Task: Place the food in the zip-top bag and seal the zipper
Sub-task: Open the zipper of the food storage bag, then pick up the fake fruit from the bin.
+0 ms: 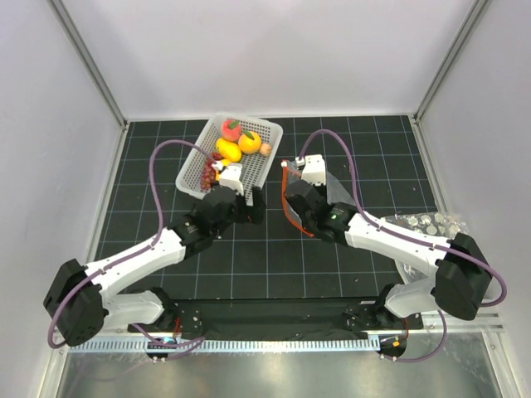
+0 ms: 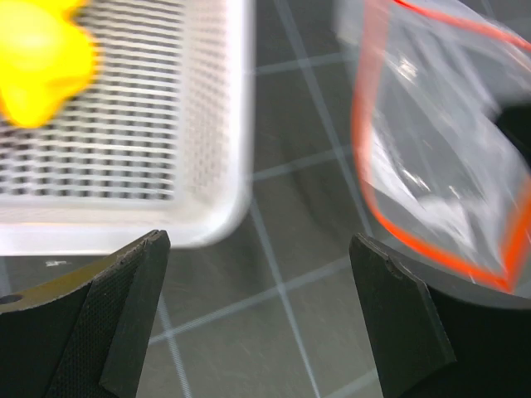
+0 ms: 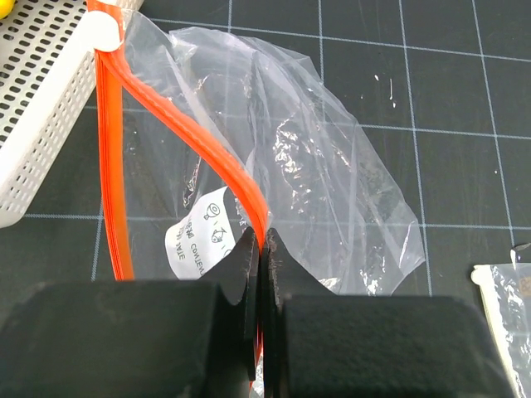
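The table is covered by a black mat printed with a white grid. It is enclosed by plain white walls: a back wall, a left wall and a right wall. Metal posts are fitted at the rear corners. A bare metal strip runs along the near edge. Lighting is even.

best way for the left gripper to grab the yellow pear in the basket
Probably across its rounded body, from straight above: the yellow pear lies in the white basket, whose walls block any side approach.
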You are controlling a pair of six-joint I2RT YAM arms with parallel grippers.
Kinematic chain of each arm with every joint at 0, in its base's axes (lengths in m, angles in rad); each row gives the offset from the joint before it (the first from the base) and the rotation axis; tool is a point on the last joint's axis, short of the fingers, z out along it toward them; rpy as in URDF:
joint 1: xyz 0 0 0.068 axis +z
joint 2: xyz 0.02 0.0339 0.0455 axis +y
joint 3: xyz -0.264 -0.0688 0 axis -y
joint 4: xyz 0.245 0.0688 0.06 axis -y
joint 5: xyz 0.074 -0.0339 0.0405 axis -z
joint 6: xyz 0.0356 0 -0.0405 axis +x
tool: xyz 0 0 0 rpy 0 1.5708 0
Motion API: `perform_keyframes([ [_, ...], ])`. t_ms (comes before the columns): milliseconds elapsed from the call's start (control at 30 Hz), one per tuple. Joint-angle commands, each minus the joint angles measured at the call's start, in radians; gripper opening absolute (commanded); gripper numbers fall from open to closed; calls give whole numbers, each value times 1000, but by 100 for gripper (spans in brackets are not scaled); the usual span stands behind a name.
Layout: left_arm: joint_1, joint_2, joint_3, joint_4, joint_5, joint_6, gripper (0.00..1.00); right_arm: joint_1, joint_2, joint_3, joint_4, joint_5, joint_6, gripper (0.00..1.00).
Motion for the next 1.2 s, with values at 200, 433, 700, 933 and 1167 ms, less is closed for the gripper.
perform_keyframes([
  [200,283,169,146,-139,86,-175,100,-2,-36,29,20,10,20,1],
  [433,290,331,342,-187,-58,-143,100,-2,-42,24,29,-21,15,1],
  [700,302,522,580,-294,-239,-17,100,-3,-50,23,34,-44,14,1],
  [933,348,675,684,-304,-223,32,100,-3,-64,15,45,-64,9,1],
  [1167,363,850,789,-347,-197,58,100,-3,-57,10,51,-73,9,1],
])
